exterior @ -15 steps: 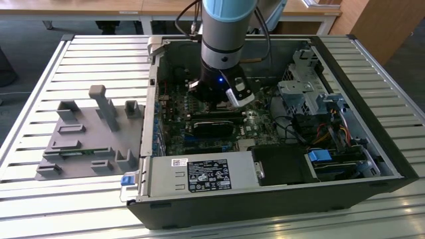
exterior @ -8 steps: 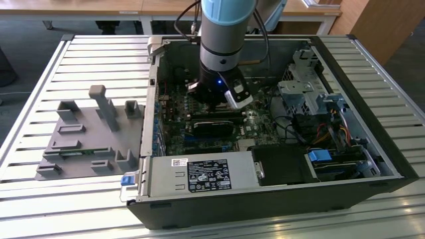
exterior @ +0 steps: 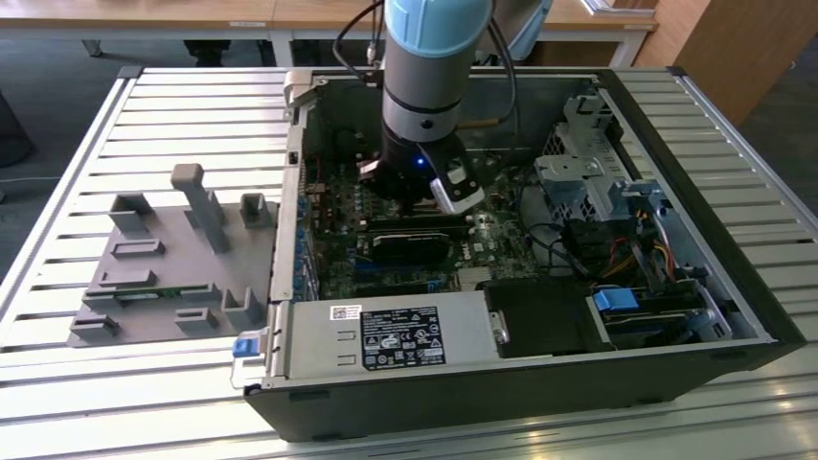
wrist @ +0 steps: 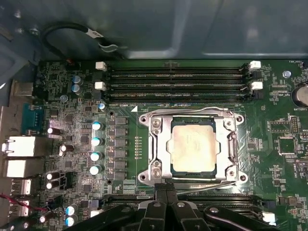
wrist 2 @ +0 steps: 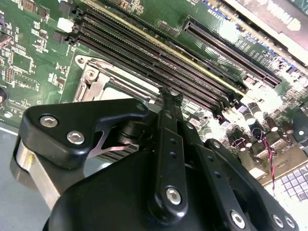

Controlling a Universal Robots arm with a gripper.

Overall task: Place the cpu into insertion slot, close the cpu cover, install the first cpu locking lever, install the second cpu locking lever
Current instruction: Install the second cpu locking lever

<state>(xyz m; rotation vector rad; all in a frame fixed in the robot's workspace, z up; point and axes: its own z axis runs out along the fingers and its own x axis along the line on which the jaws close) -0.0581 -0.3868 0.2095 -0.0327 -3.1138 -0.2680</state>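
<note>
On the exterior view's left, a grey holder (exterior: pixel 167 259) lies on the slatted table (exterior: pixel 77 383). It has pegs and pockets shaped to park loose parts, right beside the open computer case (exterior: pixel 511 383). The case lies on its side so that I can come at the green board (exterior: pixel 499 235) from straight above. My arm (exterior: pixel 428 67) drops into it, and my pincer (exterior: pixel 416 206) is low over the middle of the board.

In the first wrist view, the small round-topped cans (wrist: pixel 96 139) stand in a column beside the socket. The cpu (wrist: pixel 193 147) already lies flat in its slot, and its silver-grey top shows through the square window. The cpu cover (wrist: pixel 156 144) is folded down around it, with its frame resting on the chip's edges to keep it seated. One thin wire lever (wrist: pixel 192 111) runs along the socket's edge nearest the long memory slots (wrist: pixel 175 77). A second wire lever (wrist: pixel 207 183) runs along the opposite edge. I cannot tell whether either is hooked under its catch.

My pincer (wrist: pixel 166 185) is drawn closed, and I see nothing held between its fingers. The tips sit right at that second lever, at the socket's edge. In the second wrist view, the joined tips (wrist 2: pixel 171 94) come down beside the socket's corner bracket (wrist 2: pixel 91 79). I judge they are closed so that they act as one narrow pusher on the wire.
</note>
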